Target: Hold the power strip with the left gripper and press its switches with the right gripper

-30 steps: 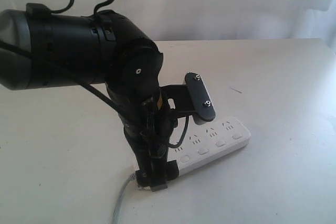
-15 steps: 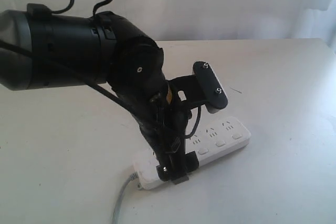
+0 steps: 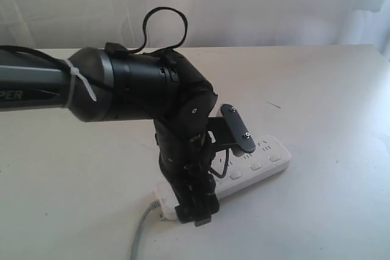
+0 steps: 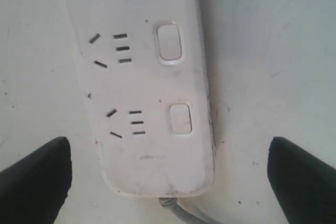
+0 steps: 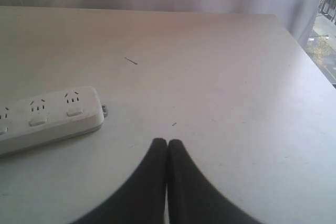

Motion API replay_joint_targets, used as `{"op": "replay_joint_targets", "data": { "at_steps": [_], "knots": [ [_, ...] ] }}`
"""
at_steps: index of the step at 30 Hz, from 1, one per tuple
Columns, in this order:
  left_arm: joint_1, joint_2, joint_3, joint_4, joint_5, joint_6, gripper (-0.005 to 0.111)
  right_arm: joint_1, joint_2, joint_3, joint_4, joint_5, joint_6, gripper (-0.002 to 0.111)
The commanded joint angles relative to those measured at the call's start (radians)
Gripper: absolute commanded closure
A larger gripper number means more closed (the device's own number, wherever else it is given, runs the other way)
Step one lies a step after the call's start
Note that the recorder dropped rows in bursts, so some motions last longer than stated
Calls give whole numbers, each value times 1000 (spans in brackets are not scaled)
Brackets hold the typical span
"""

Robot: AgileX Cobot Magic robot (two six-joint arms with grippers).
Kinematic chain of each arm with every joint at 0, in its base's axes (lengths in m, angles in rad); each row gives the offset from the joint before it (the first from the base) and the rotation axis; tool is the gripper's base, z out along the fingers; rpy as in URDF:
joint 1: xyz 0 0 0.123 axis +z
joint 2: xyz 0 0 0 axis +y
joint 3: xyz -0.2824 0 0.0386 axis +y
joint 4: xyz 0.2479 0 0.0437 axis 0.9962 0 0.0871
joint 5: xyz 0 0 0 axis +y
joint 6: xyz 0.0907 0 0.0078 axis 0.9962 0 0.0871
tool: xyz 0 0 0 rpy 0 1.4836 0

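The white power strip (image 3: pixel 259 158) lies flat on the white table, its grey cord (image 3: pixel 139 233) trailing toward the front edge. My left gripper (image 3: pixel 195 212) hangs over the cord end. In the left wrist view its black fingers (image 4: pixel 37 177) stand wide apart on either side of the strip (image 4: pixel 142 93), clear of its edges, so the gripper (image 4: pixel 170 182) is open. Two switches (image 4: pixel 169 42) show beside the outlets. In the right wrist view my right gripper (image 5: pixel 167 143) is shut on nothing above bare table, off the strip's far end (image 5: pixel 47 116); a switch (image 5: pixel 74 112) shows there.
The glossy left arm (image 3: pixel 128 89) with its white zip tie hides the middle of the strip in the exterior view. A small dark speck (image 5: pixel 131 61) lies on the table beyond the strip. The table's edge (image 5: pixel 304 51) runs near a window.
The left arm's thick forearm has moved lower and to the right and its wrist has swung, with the gripper staying over the strip's cord end. The strip has not moved.
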Motion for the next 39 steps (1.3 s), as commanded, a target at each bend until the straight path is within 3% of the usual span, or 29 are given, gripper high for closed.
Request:
{"op": "replay_joint_targets", "data": {
  "at_steps": [1,7,39],
  "knots": [
    [-3,24,-59,-19,65,-24,2,4,-4,1,2,-11,0,108],
    [-3,71,-82,-25,133,-1,2,4,-4,1,2,-11,0,108],
    [-3,166,-121,-45,148,-5,2,4,-4,1,2,-12,0,108]
  ]
}}
